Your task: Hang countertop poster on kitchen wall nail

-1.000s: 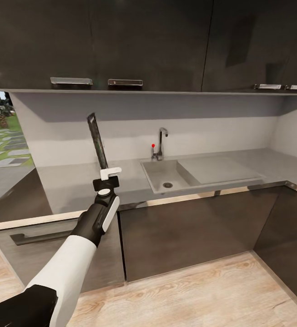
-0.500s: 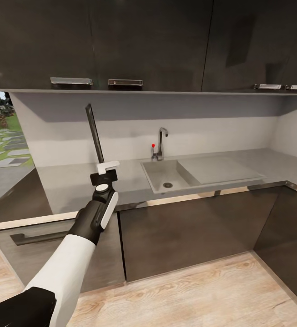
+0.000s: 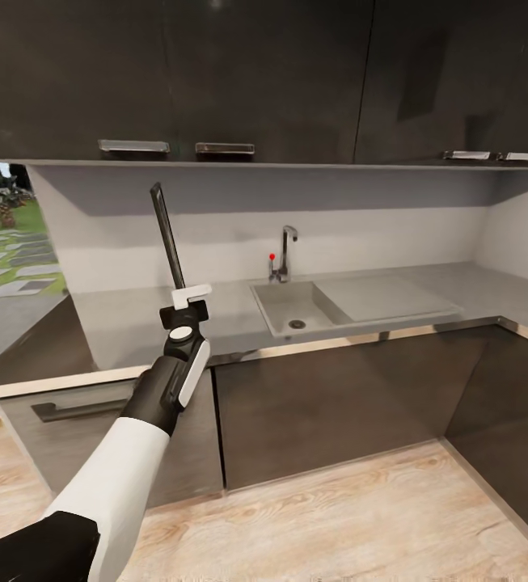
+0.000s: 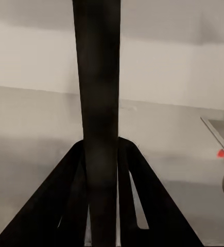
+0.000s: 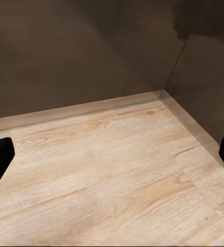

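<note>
The left gripper [image 3: 184, 303] has its fingers clamped on the bottom edge of the poster [image 3: 166, 234], which stands nearly upright and edge-on (only its thin dark frame shows) above the grey worktop [image 3: 134, 323], left of the sink [image 3: 296, 311]. The right gripper [image 5: 112, 154] points at the wooden floor [image 5: 117, 180], fingers apart.

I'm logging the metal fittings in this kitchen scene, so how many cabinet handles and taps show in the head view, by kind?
Upper cabinet handles: 4
Lower cabinet handles: 1
Taps: 1
Total: 6
</note>
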Controlling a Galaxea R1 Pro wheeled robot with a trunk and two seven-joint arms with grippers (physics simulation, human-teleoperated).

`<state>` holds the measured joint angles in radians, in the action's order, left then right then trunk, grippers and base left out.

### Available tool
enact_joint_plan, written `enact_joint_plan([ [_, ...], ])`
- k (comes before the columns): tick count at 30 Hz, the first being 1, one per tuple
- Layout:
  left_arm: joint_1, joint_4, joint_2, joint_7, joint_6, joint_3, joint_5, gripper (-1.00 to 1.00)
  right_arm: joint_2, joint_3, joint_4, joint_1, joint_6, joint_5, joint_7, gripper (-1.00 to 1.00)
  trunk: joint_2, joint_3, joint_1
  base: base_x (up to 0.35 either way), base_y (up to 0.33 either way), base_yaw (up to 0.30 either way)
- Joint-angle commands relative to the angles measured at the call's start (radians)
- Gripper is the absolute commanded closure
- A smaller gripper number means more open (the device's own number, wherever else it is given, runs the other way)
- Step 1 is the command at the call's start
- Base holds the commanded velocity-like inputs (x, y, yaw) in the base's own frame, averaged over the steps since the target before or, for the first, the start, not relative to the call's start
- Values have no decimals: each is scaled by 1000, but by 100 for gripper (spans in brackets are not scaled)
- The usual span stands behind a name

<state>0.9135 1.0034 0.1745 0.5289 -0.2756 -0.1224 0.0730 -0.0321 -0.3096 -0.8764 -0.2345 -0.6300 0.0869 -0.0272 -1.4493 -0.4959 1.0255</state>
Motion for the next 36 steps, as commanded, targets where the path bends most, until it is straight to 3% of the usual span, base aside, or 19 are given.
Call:
enact_joint_plan([
  [1, 1, 0, 0, 8, -5, -2, 5, 100, 0, -2, -1, 0, -1, 9, -2, -100, -1, -1, -1, -319, 0, 0],
  [20, 1, -4, 0, 6, -5, -1, 7, 100, 0, 1, -1, 0, 0, 16, 0, -100, -1, -1, -1, -334, 0, 0],
  [36, 1, -4, 0, 6, -5, -2, 40, 100, 0, 1, -1, 0, -2, 10, -2, -100, -1, -1, -1, -336, 0, 0],
])
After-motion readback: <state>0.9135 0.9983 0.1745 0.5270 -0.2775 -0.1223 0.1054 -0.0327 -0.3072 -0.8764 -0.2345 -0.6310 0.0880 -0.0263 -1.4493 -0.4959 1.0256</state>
